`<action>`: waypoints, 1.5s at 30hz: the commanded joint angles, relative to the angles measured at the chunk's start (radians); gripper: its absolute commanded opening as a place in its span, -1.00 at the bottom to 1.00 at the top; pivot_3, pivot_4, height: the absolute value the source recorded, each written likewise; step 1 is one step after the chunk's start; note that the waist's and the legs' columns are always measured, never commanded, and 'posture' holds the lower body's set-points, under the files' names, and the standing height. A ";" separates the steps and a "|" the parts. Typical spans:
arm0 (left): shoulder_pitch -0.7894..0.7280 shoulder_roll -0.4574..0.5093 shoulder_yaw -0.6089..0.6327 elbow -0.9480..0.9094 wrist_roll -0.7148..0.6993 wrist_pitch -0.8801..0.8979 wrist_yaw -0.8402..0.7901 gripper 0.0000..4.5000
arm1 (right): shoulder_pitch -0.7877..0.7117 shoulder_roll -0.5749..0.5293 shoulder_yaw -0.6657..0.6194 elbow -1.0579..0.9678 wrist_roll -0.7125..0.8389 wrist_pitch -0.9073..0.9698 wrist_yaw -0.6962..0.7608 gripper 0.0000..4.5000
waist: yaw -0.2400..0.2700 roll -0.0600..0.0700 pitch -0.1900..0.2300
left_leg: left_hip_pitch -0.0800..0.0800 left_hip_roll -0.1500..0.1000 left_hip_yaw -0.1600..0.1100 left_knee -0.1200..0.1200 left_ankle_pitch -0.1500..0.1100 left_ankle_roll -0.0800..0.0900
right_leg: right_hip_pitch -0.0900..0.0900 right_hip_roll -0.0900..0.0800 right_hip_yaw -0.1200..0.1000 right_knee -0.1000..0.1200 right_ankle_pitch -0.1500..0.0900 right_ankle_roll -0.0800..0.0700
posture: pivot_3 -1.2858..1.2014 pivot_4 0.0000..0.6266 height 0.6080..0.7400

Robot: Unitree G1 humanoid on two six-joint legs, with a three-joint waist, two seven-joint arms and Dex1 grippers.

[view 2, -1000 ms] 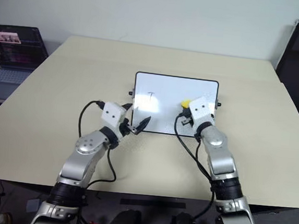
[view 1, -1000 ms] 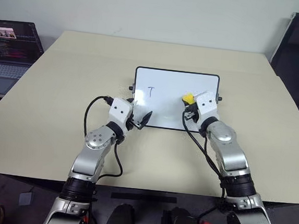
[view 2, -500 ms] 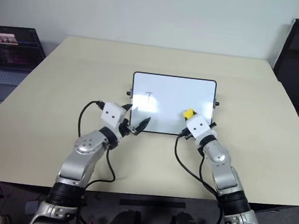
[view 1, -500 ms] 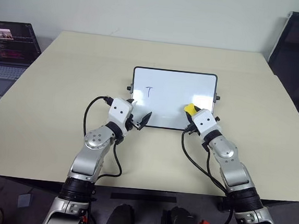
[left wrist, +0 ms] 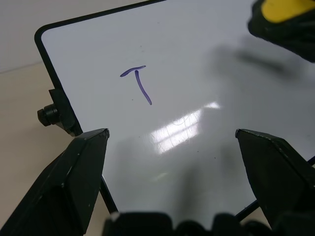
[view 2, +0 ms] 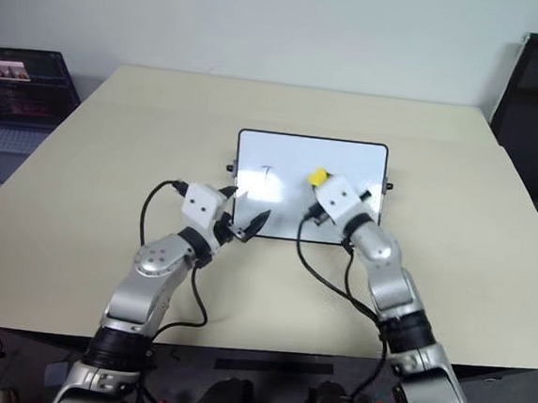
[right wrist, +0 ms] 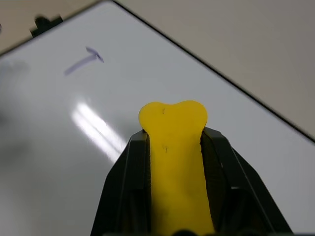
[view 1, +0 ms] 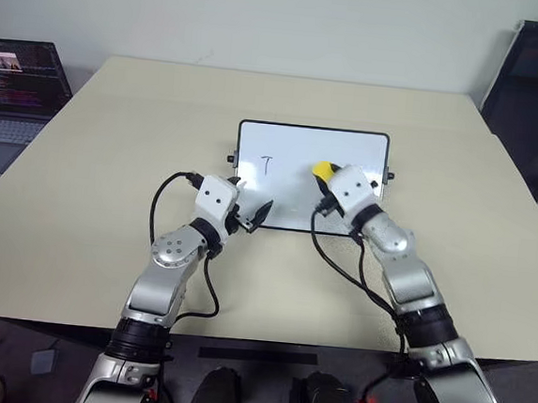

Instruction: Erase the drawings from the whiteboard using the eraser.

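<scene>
right gripper (right wrist: 173, 142) clamps eraser (right wrist: 173, 147) | possibly off whiteboard (view 1: 293, 142) | left gripper (left wrist: 172, 142) agape

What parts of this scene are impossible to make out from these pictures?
- Whether the eraser touches the whiteboard: the head views are too far off and the right wrist view doesn't show its underside.
- The whiteboard's near right corner: covered by the right hand.
- The laptop: cut off by the picture edge, its screen text too small.

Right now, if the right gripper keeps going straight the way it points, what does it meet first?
Probably the whiteboard surface: the eraser held in the right gripper leads, aimed at bare white short of the T. Depth is unclear.
</scene>
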 commanded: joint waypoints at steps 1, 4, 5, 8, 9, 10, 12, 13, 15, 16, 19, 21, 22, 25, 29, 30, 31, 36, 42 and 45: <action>-0.023 0.019 0.029 -0.016 0.004 -0.011 0.013 1.00 | -0.097 0.033 0.004 0.036 0.023 -0.010 0.024 -0.53 | 0.003 0.000 0.000 | 0.000 0.000 0.000 0.000 0.000 0.000 | 0.000 0.000 0.000 0.000 0.000 0.000 | 0.03 -0.52 1.00; -0.020 0.026 0.034 -0.012 0.004 -0.010 0.020 1.00 | -0.174 0.074 0.010 0.109 0.029 -0.013 0.029 -0.53 | 0.005 0.000 0.000 | 0.000 0.000 0.000 0.000 0.000 0.000 | 0.000 -0.001 0.000 0.000 0.000 0.000 | 0.03 -0.52 1.00; -0.018 0.027 0.035 -0.013 0.005 -0.009 0.022 1.00 | -0.197 0.085 0.015 0.135 0.028 -0.021 0.032 -0.53 | 0.005 0.000 0.000 | 0.000 0.000 0.000 0.000 0.000 0.000 | 0.000 -0.002 0.000 0.000 0.000 0.000 | 0.03 -0.52 1.00; -0.008 0.025 0.043 -0.025 0.009 0.000 0.042 1.00 | -0.261 0.117 0.038 0.214 0.024 -0.040 0.052 -0.53 | 0.005 0.000 0.000 | 0.000 0.000 -0.001 0.000 0.000 0.000 | 0.000 -0.002 -0.001 0.000 0.000 0.000 | 0.03 -0.52 1.00; -0.005 0.024 0.047 -0.028 0.009 0.003 0.048 1.00 | -0.280 0.128 0.046 0.238 0.023 -0.044 0.059 -0.53 | 0.004 0.000 0.000 | 0.000 0.000 -0.001 0.000 0.000 0.000 | 0.000 -0.002 -0.001 0.000 0.000 0.000 | 0.03 -0.52 1.00; 0.000 0.024 0.049 -0.031 0.009 0.005 0.052 1.00 | -0.303 0.140 0.054 0.266 0.021 -0.045 0.062 -0.53 | 0.004 0.000 0.000 | 0.000 0.000 -0.001 0.000 0.000 0.000 | 0.000 -0.002 -0.001 0.000 0.000 0.000 | 0.03 -0.52 1.00; 0.009 0.022 0.049 -0.035 0.007 0.006 0.057 1.00 | -0.340 0.161 0.060 0.316 0.019 -0.051 0.064 -0.53 | 0.003 0.000 0.000 | 0.000 0.000 -0.001 0.000 0.000 0.000 | 0.000 -0.002 -0.001 0.000 0.000 0.000 | 0.03 -0.52 1.00; 0.012 0.020 0.051 -0.037 0.005 0.006 0.060 1.00 | -0.362 0.171 0.063 0.347 0.018 -0.056 0.063 -0.53 | 0.004 0.000 0.000 | 0.000 0.000 -0.001 0.000 0.000 0.000 | 0.000 -0.002 -0.001 0.000 0.000 0.000 | 0.03 -0.52 1.00; 0.016 0.018 0.052 -0.040 0.003 0.007 0.062 1.00 | -0.399 0.184 0.067 0.405 0.011 -0.072 0.059 -0.53 | 0.004 0.000 0.000 | 0.000 0.000 -0.001 0.000 0.000 0.000 | 0.000 -0.002 -0.001 0.000 0.000 0.000 | 0.03 -0.52 1.00; 0.017 0.018 0.052 -0.040 0.003 0.006 0.063 1.00 | -0.423 0.192 0.066 0.443 0.009 -0.079 0.053 -0.53 | 0.004 0.000 0.000 | 0.000 0.000 -0.001 0.000 0.000 0.000 | 0.000 -0.002 -0.001 0.000 0.000 0.000 | 0.03 -0.52 1.00; 0.016 0.021 0.054 -0.037 0.002 0.004 0.064 1.00 | -0.494 0.209 0.061 0.560 -0.002 -0.109 0.030 -0.53 | 0.004 0.000 0.000 | 0.000 0.000 -0.001 0.000 0.000 0.000 | 0.000 -0.002 -0.001 0.000 0.000 0.000 | 0.03 -0.52 1.00; 0.018 0.022 0.054 -0.039 0.001 0.004 0.066 1.00 | -0.532 0.213 0.061 0.627 -0.014 -0.129 0.014 -0.53 | 0.004 0.000 0.000 | 0.000 0.000 -0.001 0.000 0.000 0.000 | 0.000 -0.002 -0.001 0.000 0.000 0.000 | 0.03 -0.52 1.00; 0.020 0.021 0.054 -0.042 0.001 0.005 0.067 1.00 | -0.556 0.213 0.063 0.674 -0.028 -0.134 -0.003 -0.53 | 0.004 0.001 0.000 | 0.000 0.000 -0.001 -0.001 0.000 0.000 | 0.000 -0.003 -0.001 0.000 0.000 0.000 | 0.03 -0.52 1.00; 0.022 0.020 0.053 -0.046 0.000 0.006 0.068 1.00 | -0.599 0.212 0.069 0.763 -0.057 -0.144 -0.040 -0.53 | 0.004 0.001 0.000 | 0.000 0.000 -0.001 -0.001 0.000 0.000 | -0.001 -0.003 -0.001 0.000 0.000 0.000 | 0.03 -0.52 1.00; 0.018 0.022 0.054 -0.049 -0.002 0.010 0.067 1.00 | -0.614 0.206 0.081 0.811 -0.094 -0.132 -0.072 -0.53 | 0.004 0.001 0.000 | 0.000 0.000 -0.001 -0.001 0.000 0.000 | -0.001 -0.003 -0.001 0.000 0.000 -0.001 | 0.03 -0.52 1.00; 0.019 0.022 0.054 -0.051 -0.003 0.011 0.066 1.00 | -0.609 0.204 0.087 0.819 -0.104 -0.128 -0.074 -0.53 | 0.004 0.001 0.001 | 0.000 0.000 -0.001 -0.001 0.000 0.000 | -0.001 -0.003 -0.001 0.000 0.000 -0.001 | 0.03 -0.52 1.00; 0.020 0.023 0.054 -0.052 -0.003 0.012 0.066 1.00 | -0.604 0.203 0.093 0.824 -0.112 -0.126 -0.074 -0.53 | 0.003 0.001 0.001 | 0.000 0.000 -0.001 -0.001 0.000 0.000 | -0.001 -0.003 -0.001 0.000 0.000 -0.001 | 0.03 -0.52 1.00; 0.017 0.021 0.049 -0.059 -0.003 0.019 0.064 1.00 | -0.572 0.204 0.101 0.806 -0.130 -0.109 -0.074 -0.53 | 0.003 0.001 0.001 | 0.000 0.000 -0.001 -0.001 0.000 0.000 | -0.001 -0.003 -0.001 0.000 0.000 -0.001 | 0.03 -0.52 1.00; 0.016 0.021 0.047 -0.067 -0.005 0.026 0.062 1.00 | -0.502 0.206 0.119 0.737 -0.140 -0.067 -0.035 -0.53 | 0.003 0.001 0.001 | 0.000 0.000 -0.001 -0.001 0.000 0.000 | -0.001 -0.003 -0.001 0.000 0.000 -0.001 | 0.03 -0.52 1.00; 0.024 0.022 0.048 -0.079 -0.005 0.032 0.063 1.00 | -0.422 0.200 0.132 0.637 -0.135 -0.026 0.003 -0.53 | 0.003 0.001 0.001 | 0.000 0.000 -0.002 -0.001 0.000 0.000 | -0.001 -0.003 -0.001 0.001 0.000 -0.001 | 0.03 -0.52 1.00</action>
